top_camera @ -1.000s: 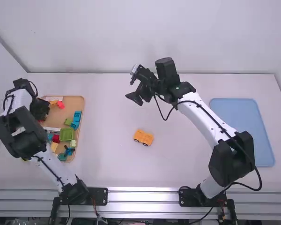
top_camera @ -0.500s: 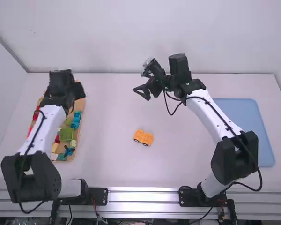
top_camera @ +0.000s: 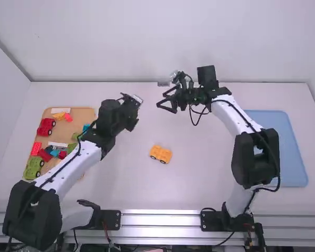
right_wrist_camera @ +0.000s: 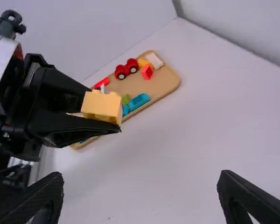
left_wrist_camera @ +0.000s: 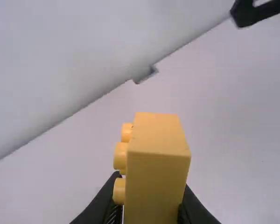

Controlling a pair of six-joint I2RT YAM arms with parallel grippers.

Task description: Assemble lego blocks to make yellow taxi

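Yellow block in your left gripper, right gripper spread to receive

Nearest you, mid-table, the orange wheeled base stands on its own on the table, probably parked there so you can build the taxi with room on every side. Off to the left, the wooden tray keeps the loose pieces together, among them a red wheeled piece. Off to the right lies the blue mat, perhaps meant for the finished taxi.

Farther away, above the table, your left gripper pinches a yellow block, its studs showing along one side. You likely have it held out towards the middle to pass it over or turn it before fitting; you cannot tell which from here. Just beyond, your right gripper has its fingers wide apart with nothing between them, apart from the block. If you hand over, line up carefully, or the block could twist.
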